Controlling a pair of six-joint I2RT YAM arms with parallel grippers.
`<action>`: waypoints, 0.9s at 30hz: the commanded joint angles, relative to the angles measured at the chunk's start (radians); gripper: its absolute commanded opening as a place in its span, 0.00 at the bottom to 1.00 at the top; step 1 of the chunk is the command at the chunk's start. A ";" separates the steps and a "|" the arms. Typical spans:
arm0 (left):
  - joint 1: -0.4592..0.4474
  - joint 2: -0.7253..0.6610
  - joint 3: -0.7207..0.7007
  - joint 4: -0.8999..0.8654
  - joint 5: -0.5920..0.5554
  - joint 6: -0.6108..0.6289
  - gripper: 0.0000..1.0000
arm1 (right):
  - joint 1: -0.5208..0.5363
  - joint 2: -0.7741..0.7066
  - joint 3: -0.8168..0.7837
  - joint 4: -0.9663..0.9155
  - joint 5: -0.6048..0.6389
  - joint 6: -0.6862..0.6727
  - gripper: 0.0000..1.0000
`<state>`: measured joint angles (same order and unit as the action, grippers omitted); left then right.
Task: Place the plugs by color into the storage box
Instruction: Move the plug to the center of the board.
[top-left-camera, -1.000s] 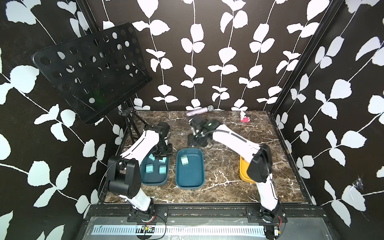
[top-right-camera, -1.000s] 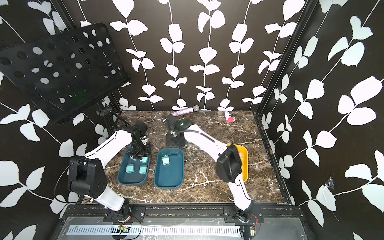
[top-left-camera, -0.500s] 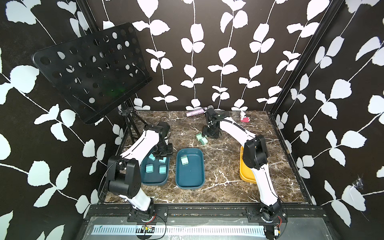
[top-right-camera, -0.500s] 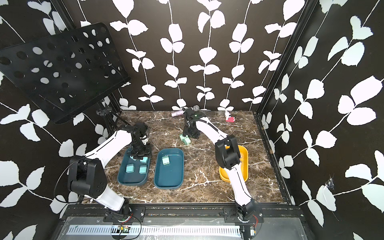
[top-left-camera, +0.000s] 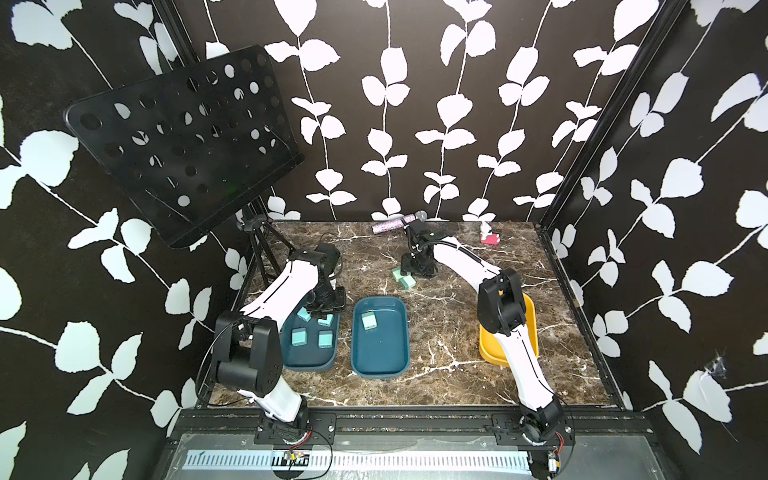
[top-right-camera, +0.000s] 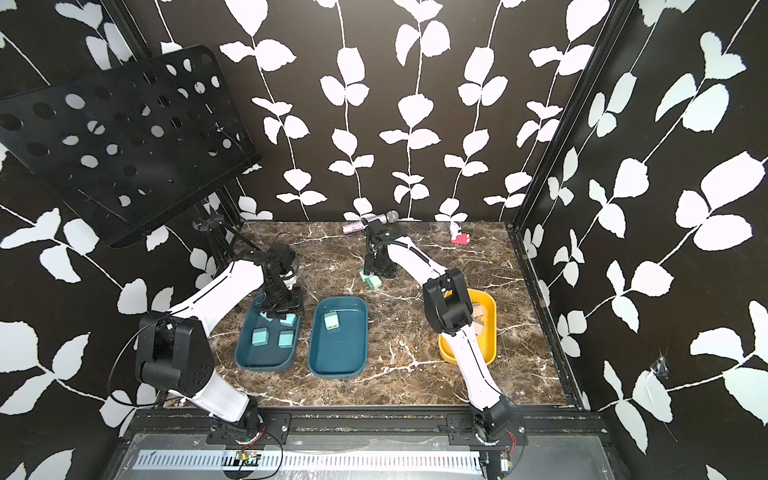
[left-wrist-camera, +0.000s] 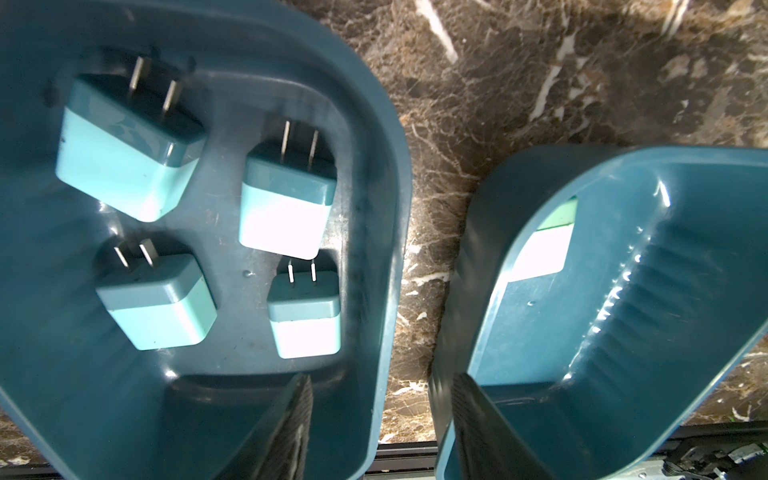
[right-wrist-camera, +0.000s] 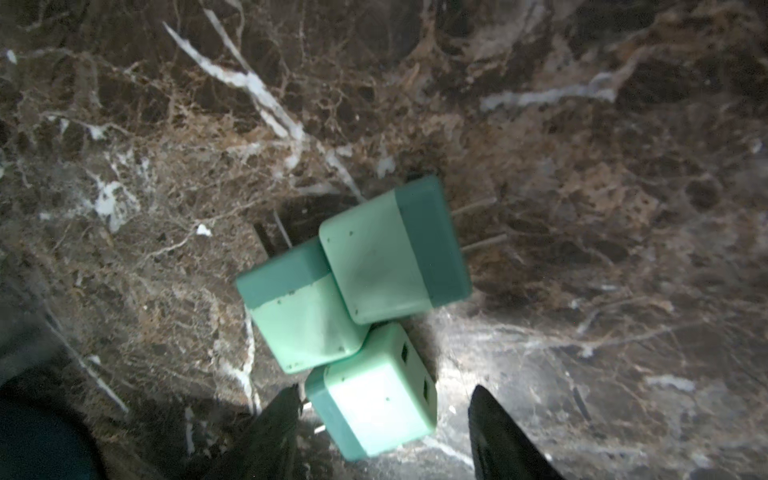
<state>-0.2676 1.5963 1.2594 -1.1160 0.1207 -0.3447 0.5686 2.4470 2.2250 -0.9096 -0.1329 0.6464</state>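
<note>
Three mint plugs (right-wrist-camera: 299, 303) lie clustered and touching on the marble table (top-left-camera: 449, 332), just far of the middle tray (top-left-camera: 378, 353). They are near-cubes with pale bodies and a darker green cap at the prong end. Their prongs lie flat and splay different ways. The right gripper (right-wrist-camera: 385, 388) stands released astride the slotted plug (right-wrist-camera: 374, 411), with a gap on one side. Four light blue plugs (left-wrist-camera: 286, 203) lie in the left tray (left-wrist-camera: 62, 374), prongs roughly along its length. A fourth mint plug (top-left-camera: 368, 321) lies in the middle tray. The left gripper (left-wrist-camera: 381, 377) hangs spread and empty, one finger over each tray.
</note>
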 joint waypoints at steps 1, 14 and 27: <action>-0.001 -0.041 -0.020 -0.022 0.008 0.013 0.56 | -0.001 0.050 0.045 -0.017 0.050 0.020 0.63; -0.001 -0.062 -0.038 -0.026 0.008 0.027 0.56 | 0.002 -0.034 -0.119 0.023 0.143 0.026 0.55; -0.001 -0.039 -0.032 0.001 0.028 0.009 0.56 | 0.003 -0.402 -0.606 0.167 0.150 0.048 0.52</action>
<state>-0.2676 1.5692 1.2312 -1.1152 0.1398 -0.3328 0.5686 2.1548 1.6997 -0.7727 -0.0071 0.6758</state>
